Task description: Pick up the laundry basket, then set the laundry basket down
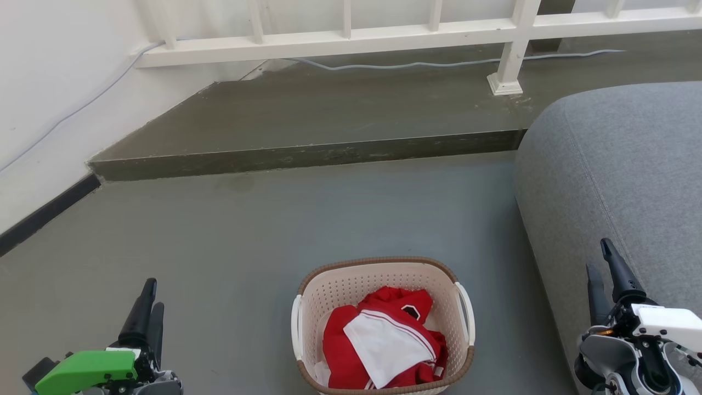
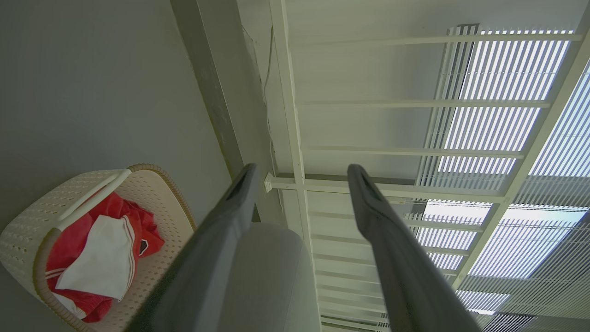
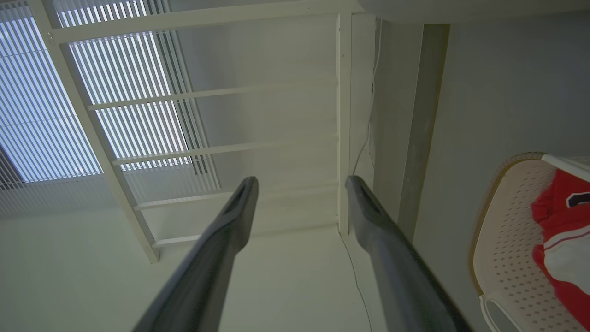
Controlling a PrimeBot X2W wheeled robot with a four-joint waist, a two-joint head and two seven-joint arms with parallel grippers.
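Head view is showing you the laundry basket sitting on the grey floor, just beside the grey sofa and well short of the raised step, with a red and white garment lying inside. Your left gripper is hovering well to the basket's left and your right gripper well to its right by the sofa. Both are standing with fingers spread apart, gripping nothing.

We see bare floor open on the left of the basket and beyond it, while the grey sofa stands near its right side and a step rises farther off.
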